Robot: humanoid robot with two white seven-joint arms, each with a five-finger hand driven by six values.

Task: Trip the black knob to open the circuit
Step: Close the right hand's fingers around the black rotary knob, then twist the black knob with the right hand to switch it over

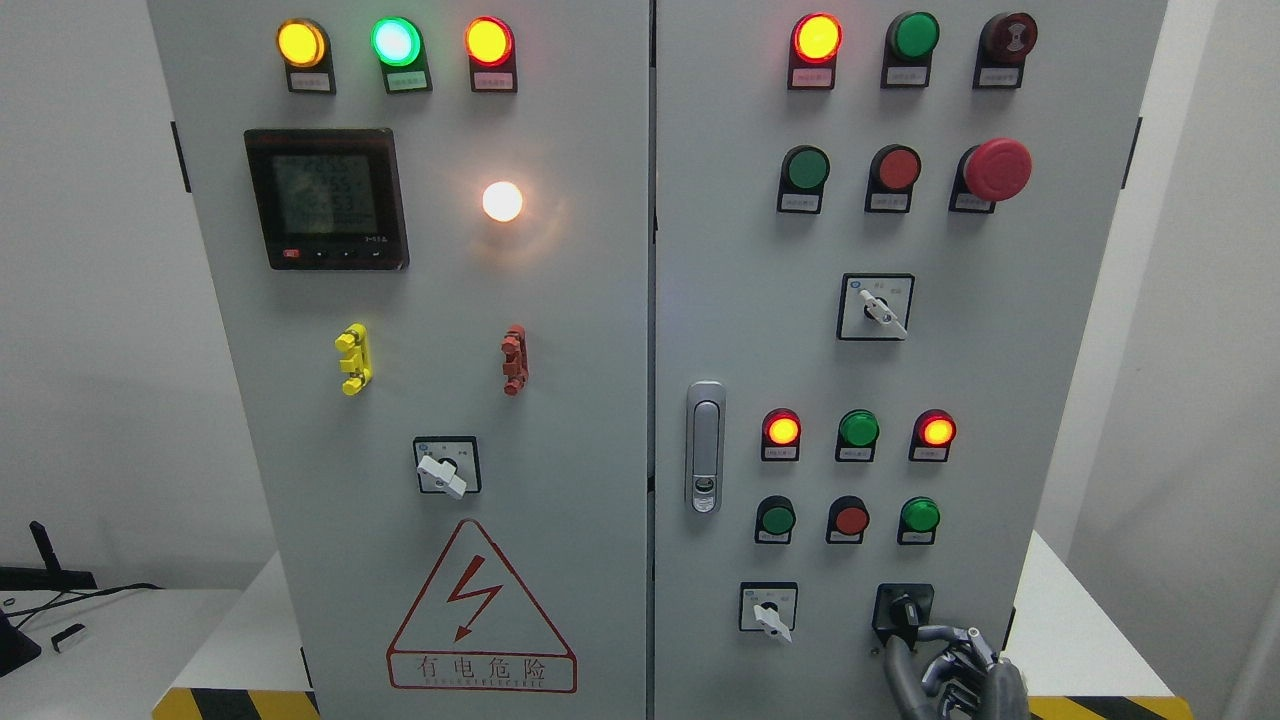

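black knob (905, 607) is sitting in its dark square housing at the lower right of the cabinet's right door, the last switch in the bottom row, and its short lever seems to be running top to bottom with a slight lean, though it is too small to tell surely. reading from the left: the bench (120, 640) is carrying cables and a small dark device beside the cabinet; the left door is showing three lit lamps, a meter display (326, 198), a glowing white lamp (502, 201), a yellow clip, a red clip, a white selector switch (446, 468) and the red warning triangle (482, 610). past the door handle (705, 447) the right door is carrying rows of red and green buttons and lamps, a red mushroom stop button (997, 169), a white selector higher up, and another white selector (768, 610) just left of the knob, well clear of it. the right hand (945, 660) is coming up from the bottom edge, directly below and slightly right of the knob, its fingers (950, 633) curling up toward the housing, with one dark finger reaching the knob's lower side; whether they are already pinching it i cannot tell. the left hand is not showing. nothing is standing between fingers and knob, so the coming move looks like a short reach up-left and a twist.
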